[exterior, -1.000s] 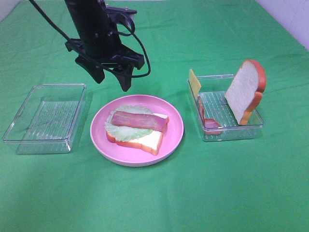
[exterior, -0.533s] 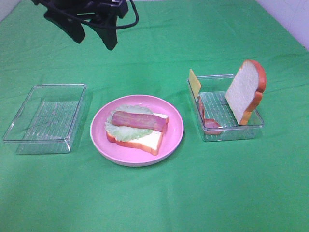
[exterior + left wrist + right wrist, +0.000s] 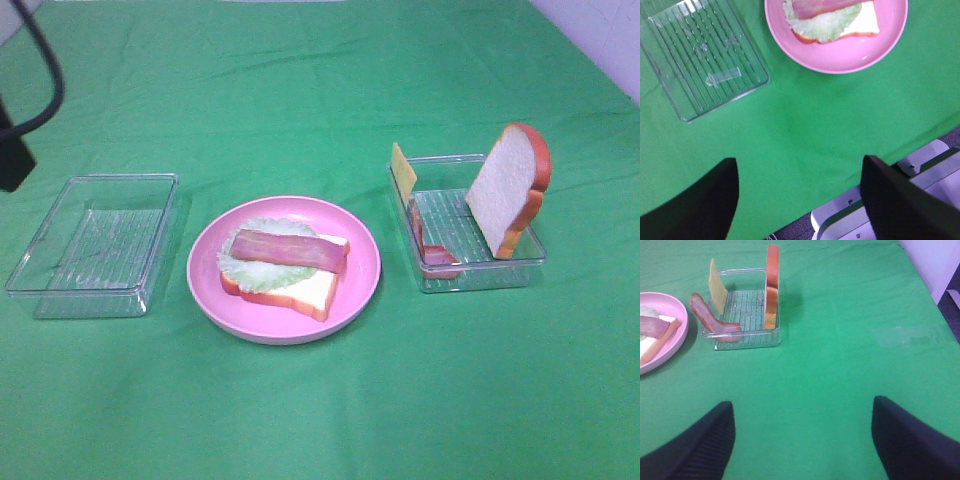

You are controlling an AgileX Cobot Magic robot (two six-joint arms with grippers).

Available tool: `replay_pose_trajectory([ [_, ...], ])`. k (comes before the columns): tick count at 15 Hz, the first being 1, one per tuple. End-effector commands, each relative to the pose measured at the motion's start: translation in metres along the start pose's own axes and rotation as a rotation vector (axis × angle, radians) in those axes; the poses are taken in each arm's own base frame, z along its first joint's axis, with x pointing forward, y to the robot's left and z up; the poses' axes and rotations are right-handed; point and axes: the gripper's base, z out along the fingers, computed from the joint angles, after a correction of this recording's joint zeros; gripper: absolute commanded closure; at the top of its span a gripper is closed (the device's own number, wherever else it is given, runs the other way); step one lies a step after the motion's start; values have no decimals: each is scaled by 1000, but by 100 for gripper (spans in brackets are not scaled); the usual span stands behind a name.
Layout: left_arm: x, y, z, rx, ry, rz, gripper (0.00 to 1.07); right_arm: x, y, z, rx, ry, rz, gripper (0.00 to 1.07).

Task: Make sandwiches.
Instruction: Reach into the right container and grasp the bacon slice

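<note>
Green table: left arm pulled clear, sandwich half built.
Within the last second the left gripper has left its station over the pink plate and drawn back toward the table edge. Its jaws stand spread with nothing held, and the plate and the empty tray now lie well ahead of it. The right gripper is likewise released and empty, with the stocked tray well ahead of it. The sandwich lies on the plate: lower slice, lettuce, bacon strip uppermost. The top slice, cheese and spare bacon stand in the stocked tray. Judgement: bacon placement appears finished, and fetching the cheese likely falls to the right arm.
</note>
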Motion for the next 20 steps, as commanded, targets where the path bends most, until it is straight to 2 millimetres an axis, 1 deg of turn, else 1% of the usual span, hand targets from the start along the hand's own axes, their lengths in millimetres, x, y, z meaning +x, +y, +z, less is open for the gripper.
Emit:
replay_pose_trajectory([
  [1, 46, 2, -18, -3, 22, 25, 40, -1, 0, -2, 10, -23, -10, 35],
  [3, 80, 5, -29, 1, -32, 27, 40, -1, 0, -2, 10, -23, -10, 35],
  [4, 87, 5, -33, 3, -58, 28, 40, -1, 0, -2, 10, -23, -10, 35],
  [6, 118, 7, -37, 7, -125, 31, 40, -1, 0, -2, 10, -23, -10, 35],
  [7, 150, 10, -35, 12, -201, 35, 40, -1, 0, -2, 10, -23, -10, 35],
  [8, 158, 11, -35, 13, -224, 39, 40, -1, 0, -2, 10, -23, -10, 35],
  [9, 174, 13, -32, 2, -252, 71, 40, -1, 0, -2, 10, -23, -10, 35],
  [11, 200, 18, -23, -22, -312, 97, 40, -1, 0, -2, 10, -23, -10, 35],
  [12, 204, 18, -20, -24, -327, 98, 40, -1, 0, -2, 10, -23, -10, 35],
  [13, 214, 20, -13, -23, -366, 99, 40, -1, 0, -2, 10, -23, -10, 35],
  [14, 220, 20, -15, -20, -425, 100, 40, -1, 0, -2, 10, -23, -10, 35],
  [15, 231, 21, -23, -17, -522, 103, 40, -1, 0, -2, 10, -23, -10, 35],
  [17, 239, 21, -25, -13, -544, 103, 40, -1, 0, -2, 10, -23, -10, 35],
  [20, 251, 22, -29, -10, -622, 105, 40, -2, 0, 0, 11, -15, -10, 35],
])
